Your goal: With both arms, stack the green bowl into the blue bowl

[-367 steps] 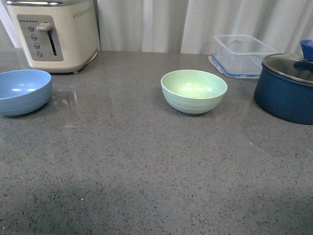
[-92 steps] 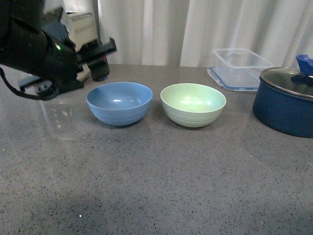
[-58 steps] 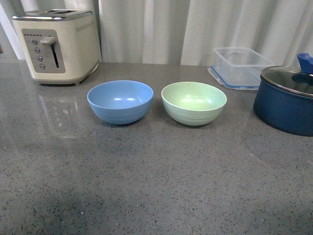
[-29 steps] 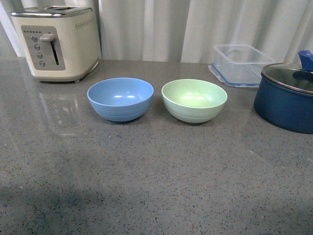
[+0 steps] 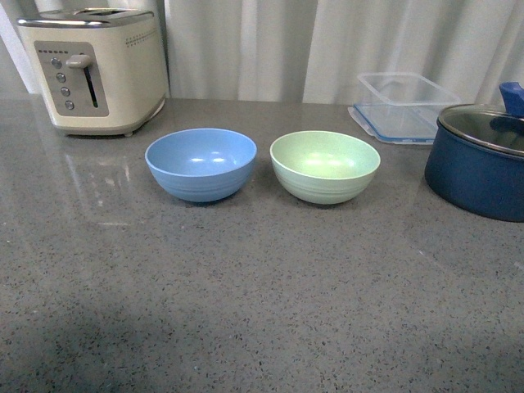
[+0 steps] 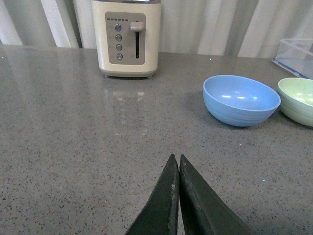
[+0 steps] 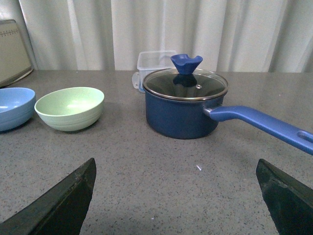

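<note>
Green bowl [image 5: 325, 166] is right of blue bowl [image 5: 201, 163], pot is being faced by the spread right gripper [image 7: 175, 162], left gripper [image 6: 175, 157] pinched together.

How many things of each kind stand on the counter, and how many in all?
Bowls: 2, the blue bowl and the green bowl
Toaster: 1
Pot: 1
Container: 1
Total: 5

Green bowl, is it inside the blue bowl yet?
No, it is out. The green bowl stands upright on the counter beside the blue bowl, with a small gap between them. Both are empty.
</note>
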{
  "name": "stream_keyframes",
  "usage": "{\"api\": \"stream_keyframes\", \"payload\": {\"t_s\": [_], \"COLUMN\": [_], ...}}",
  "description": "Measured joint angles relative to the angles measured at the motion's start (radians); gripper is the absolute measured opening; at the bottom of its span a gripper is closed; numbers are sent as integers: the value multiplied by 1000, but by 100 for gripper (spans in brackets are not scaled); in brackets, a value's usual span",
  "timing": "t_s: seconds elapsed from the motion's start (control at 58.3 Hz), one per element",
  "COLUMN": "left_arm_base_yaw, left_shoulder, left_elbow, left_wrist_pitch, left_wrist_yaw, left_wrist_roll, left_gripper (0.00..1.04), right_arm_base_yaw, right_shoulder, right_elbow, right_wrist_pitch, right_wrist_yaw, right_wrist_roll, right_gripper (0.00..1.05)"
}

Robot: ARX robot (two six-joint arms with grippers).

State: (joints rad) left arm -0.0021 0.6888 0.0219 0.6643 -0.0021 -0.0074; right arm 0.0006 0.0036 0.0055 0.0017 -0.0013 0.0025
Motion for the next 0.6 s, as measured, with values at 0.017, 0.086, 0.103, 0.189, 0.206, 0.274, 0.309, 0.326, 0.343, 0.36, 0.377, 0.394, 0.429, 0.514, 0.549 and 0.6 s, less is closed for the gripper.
{"api": "stream_keyframes", "payload": {"t_s": [0.017, 0.086, 0.103, 0.189, 0.206, 0.274, 0.309, 0.326, 0.343, 0.36, 0.377, 0.394, 0.429, 0.514, 0.549, 0.6], "left_arm_base_yaw": [0, 0, 0, 0, 0, 0, 0, 0, 0, 0, 0, 0, 0, 0, 0, 0], "left_shoulder": [-12, -61, -64, -120, -133, -177, -194, -200, -211, -222, -228, -239, -254, -293, -307, -332], "left_elbow": [0, 0, 0, 0, 0, 0, 0, -1, -1, -1, -1, -1, -1, -1, -1, -1], "left_wrist_pitch": [-10, -50, -54, -103, -115, -158, -174, -179, -190, -200, -205, -216, -230, -268, -281, -305], "left_wrist_yaw": [0, 0, 0, 0, 0, 0, 0, 0, 0, 0, 0, 0, 0, 0, 0, 0], "left_wrist_roll": [0, 0, 0, 0, 0, 0, 0, 0, 0, 0, 0, 0, 0, 0, 0, 0], "left_gripper": [4, 4, 4, 4, 4, 4, 4, 4, 4, 4, 4, 4, 4, 4, 4, 4], "right_arm_base_yaw": [0, 0, 0, 0, 0, 0, 0, 0, 0, 0, 0, 0, 0, 0, 0, 0], "right_shoulder": [0, 0, 0, 0, 0, 0, 0, 0, 0, 0, 0, 0, 0, 0, 0, 0], "right_elbow": [0, 0, 0, 0, 0, 0, 0, 0, 0, 0, 0, 0, 0, 0, 0, 0], "right_wrist_pitch": [0, 0, 0, 0, 0, 0, 0, 0, 0, 0, 0, 0, 0, 0, 0, 0], "right_wrist_yaw": [0, 0, 0, 0, 0, 0, 0, 0, 0, 0, 0, 0, 0, 0, 0, 0], "right_wrist_roll": [0, 0, 0, 0, 0, 0, 0, 0, 0, 0, 0, 0, 0, 0, 0, 0], "right_gripper": [95, 95, 95, 95, 95, 95, 95, 95, 95, 95, 95, 95, 95, 95, 95, 95]}}
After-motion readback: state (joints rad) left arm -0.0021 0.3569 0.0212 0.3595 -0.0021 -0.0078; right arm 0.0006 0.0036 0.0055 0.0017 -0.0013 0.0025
